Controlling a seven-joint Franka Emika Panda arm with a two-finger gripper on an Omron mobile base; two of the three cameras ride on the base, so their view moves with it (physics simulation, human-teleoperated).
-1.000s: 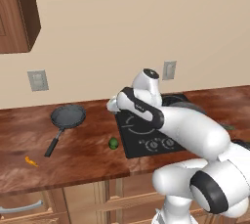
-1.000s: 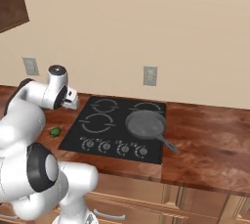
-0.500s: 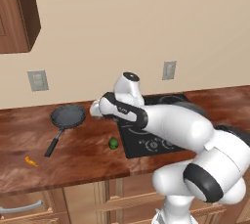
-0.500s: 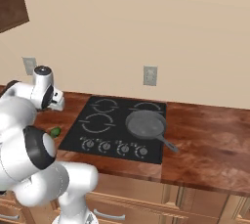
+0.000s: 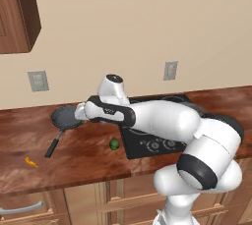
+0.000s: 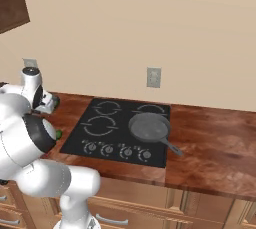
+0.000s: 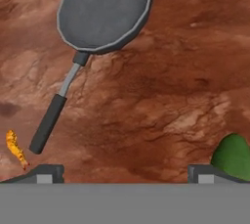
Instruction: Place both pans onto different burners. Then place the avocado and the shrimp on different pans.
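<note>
Since a second ago the arm has swung leftward off the cooktop; the end effector now hangs over the bare wooden desk beside the left pan, where before it stood above the cooktop's left edge. Pans, avocado and shrimp lie where they were.

End effector: jaws spread wide apart, nothing between them. In the hand view the two finger tips stand at the bottom corners with open desk between.

Left pan: flat on the desk, left of the cooktop, handle running toward the desk's front edge. In the hand view it lies ahead of the end effector, apart from both tips; the handle's end comes near the left tip without touching.

Avocado: on the desk just beside the cooktop's front left corner. In the hand view the avocado sits just beside the right tip; contact cannot be told.

Shrimp: on the desk near its front edge, well left of the avocado. In the hand view the shrimp lies just beside the left tip, close to the handle's end.

Second pan: on the cooktop, over the front right burner, handle pointing right and forward, well apart from the end effector.
</note>
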